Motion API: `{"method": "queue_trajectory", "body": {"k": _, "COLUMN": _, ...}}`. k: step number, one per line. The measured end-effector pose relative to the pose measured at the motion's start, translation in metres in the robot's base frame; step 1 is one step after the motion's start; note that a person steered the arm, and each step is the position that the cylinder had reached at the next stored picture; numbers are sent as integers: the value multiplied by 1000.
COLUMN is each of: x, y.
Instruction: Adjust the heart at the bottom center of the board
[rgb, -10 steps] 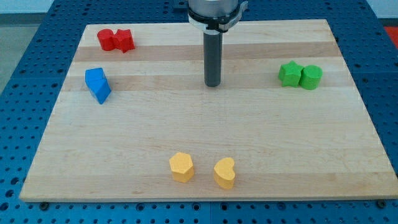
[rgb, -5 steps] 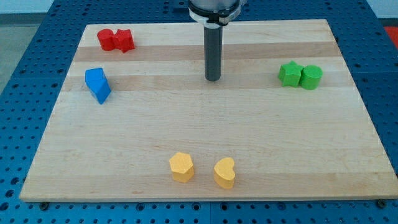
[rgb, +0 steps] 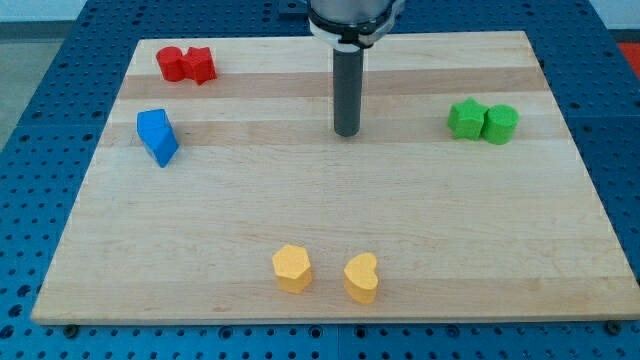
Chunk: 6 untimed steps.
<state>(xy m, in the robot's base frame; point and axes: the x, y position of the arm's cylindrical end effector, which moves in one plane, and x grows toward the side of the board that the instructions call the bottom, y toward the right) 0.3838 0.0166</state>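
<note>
Tip (rgb: 346, 133) mid-table, well apart from yellow heart (rgb: 362, 278); no hand fitted, nothing grasped. Risks shoving heart off table's (rgb: 560, 230) bottom edge, or nudging neighbouring yellow hexagon (rgb: 292, 268).

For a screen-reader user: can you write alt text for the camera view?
My tip rests on the wooden board near the view's top centre, far from the yellow heart and yellow hexagon at the bottom centre. Red blocks sit top left, blue blocks at left, green blocks at right.
</note>
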Motion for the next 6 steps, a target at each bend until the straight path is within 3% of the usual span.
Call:
{"method": "queue_trajectory", "body": {"k": 2, "x": 1, "y": 1}}
{"method": "queue_trajectory", "body": {"k": 3, "x": 42, "y": 1}}
{"method": "queue_trajectory", "body": {"k": 6, "x": 87, "y": 27}}
